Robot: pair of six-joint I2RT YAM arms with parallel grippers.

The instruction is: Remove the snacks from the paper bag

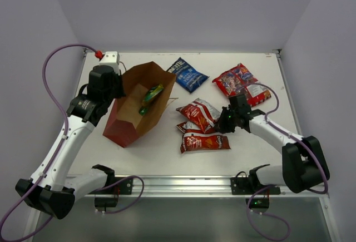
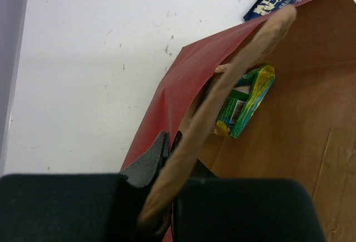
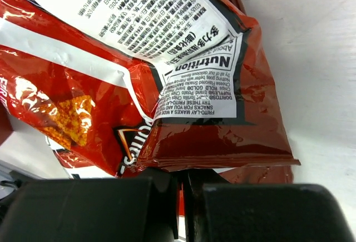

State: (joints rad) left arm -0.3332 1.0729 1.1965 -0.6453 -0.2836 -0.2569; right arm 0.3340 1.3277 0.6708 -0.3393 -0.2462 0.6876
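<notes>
While the paper bag point(image 1: 133, 111) stands upright at the left of the table point(image 1: 156, 161), red outside and brown kraft inside, its mouth gapes upward. Left gripper point(image 2: 168, 144) is on the bag's far-left rim, jaws closed tight on the red wall right beside the cord handle point(image 2: 233, 80), which runs up across the wrist view. One snack sits in there: the green-yellow packet point(image 1: 151, 97), lying deep inside at the bottom. Everything else is out on the table! Blue packet point(image 1: 187, 74) rests just beyond the bag, the red multicolour packet point(image 1: 242, 82) far right. Centre stage, three red-and-silver bags: the upper chip bag point(image 1: 197, 114), a partly hidden middle one and the lower chip bag point(image 1: 204, 142), overlapping at their left ends. Right gripper point(image 1: 223, 121) is at the upper one's right edge, jaws shut, and the wrist view shows that bag's bottom seam pinched right at the fingertips.
</notes>
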